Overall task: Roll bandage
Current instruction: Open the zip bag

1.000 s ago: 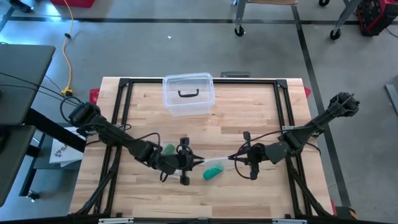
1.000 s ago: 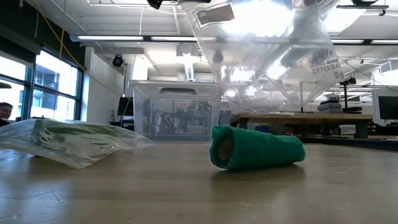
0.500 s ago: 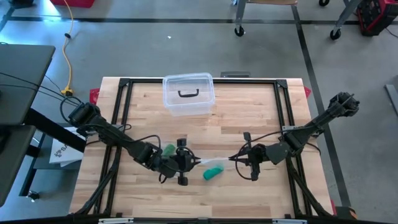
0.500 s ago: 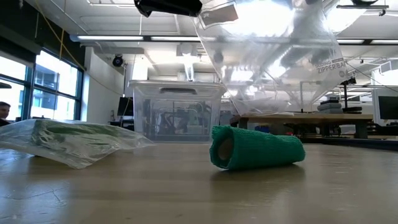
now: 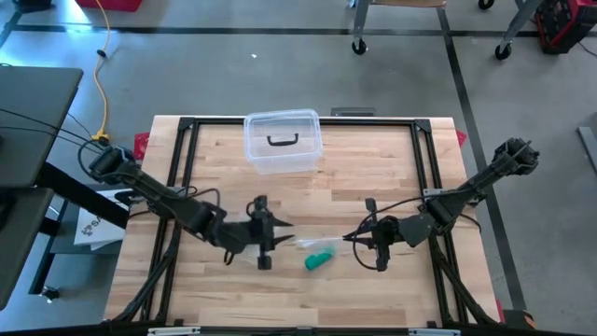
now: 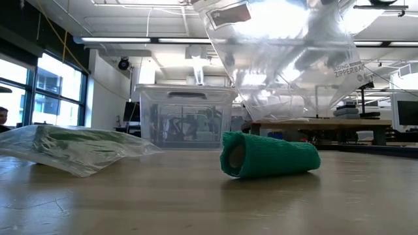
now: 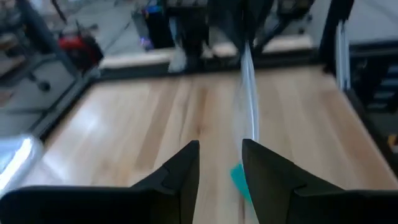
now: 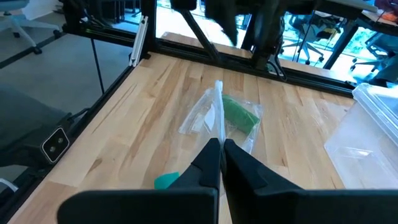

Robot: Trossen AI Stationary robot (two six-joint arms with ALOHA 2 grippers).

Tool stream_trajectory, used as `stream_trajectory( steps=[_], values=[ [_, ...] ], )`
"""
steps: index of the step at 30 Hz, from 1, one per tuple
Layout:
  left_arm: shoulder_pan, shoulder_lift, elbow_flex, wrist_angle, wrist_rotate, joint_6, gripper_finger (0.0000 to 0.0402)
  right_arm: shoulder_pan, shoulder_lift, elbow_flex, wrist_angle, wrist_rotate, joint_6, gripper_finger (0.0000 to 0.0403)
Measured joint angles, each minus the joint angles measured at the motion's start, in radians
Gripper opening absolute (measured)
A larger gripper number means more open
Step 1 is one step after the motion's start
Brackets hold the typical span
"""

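Note:
A green rolled bandage [image 5: 318,260] lies on its side on the wooden table, also seen in the low view [image 6: 269,155]. Just above it hangs an empty clear zip bag [image 5: 317,244] [image 6: 287,59], with my right gripper [image 5: 350,239] [image 8: 221,148] shut on it. My left gripper [image 5: 280,228] [image 7: 221,158] stands open to the left of the bag, and the bag's thin edge [image 7: 247,93] runs just ahead of its fingertips. A second clear bag with something green inside [image 8: 239,115] [image 6: 65,147] lies flat on the table by the left gripper. My right gripper pinches the clear bag's right-hand edge [image 8: 217,127] between its two shut fingers. The fingers come from the table's right, slanting a little downward. The bag stands edge-on ahead of them, lifted clear of the table, and stretches left above the green roll.
A clear lidded plastic box [image 5: 283,140] [image 6: 186,117] stands at the table's far edge, middle. Black frame rails [image 5: 182,159] run along the table's left, right and far sides. Bare wood [image 5: 373,177] lies between the box and the grippers.
My left gripper has opened, let go of the clear bag and drawn back toward the table's left edge, rising a little. The bag now hangs from my right gripper alone. The green roll has not moved.

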Motion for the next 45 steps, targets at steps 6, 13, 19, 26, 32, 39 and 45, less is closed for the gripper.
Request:
stream_trajectory(
  steps=[6,13,19,26,32,39,45],
  values=[
    [0.082,0.059,0.0,0.21,0.187,0.098,0.0111,0.0,0.0,0.0,0.007,0.0,0.0,0.0],
    [0.146,0.155,0.0,0.301,0.308,0.09,0.0111,0.0,0.0,0.0,0.002,0.0,0.0,0.0],
    [0.157,0.182,0.0,0.329,0.364,0.074,0.0111,0.0,0.001,0.0,0.0,0.0,0.0,0.0],
    [0.157,0.182,0.0,0.352,0.375,0.074,0.0111,0.0,0.001,0.0,0.0,0.0,0.0,0.0],
    [0.157,0.182,0.0,0.388,0.408,0.073,0.0111,0.0,0.001,0.0,0.0,0.0,0.0,0.0],
    [0.164,0.185,0.0,0.359,0.396,0.045,0.0111,0.0,0.001,0.0,0.0,0.0,0.0,0.0],
    [0.164,0.185,0.0,0.345,0.381,0.044,0.0109,0.0,0.001,0.0,0.0,0.0,0.0,0.0]
  ],
)
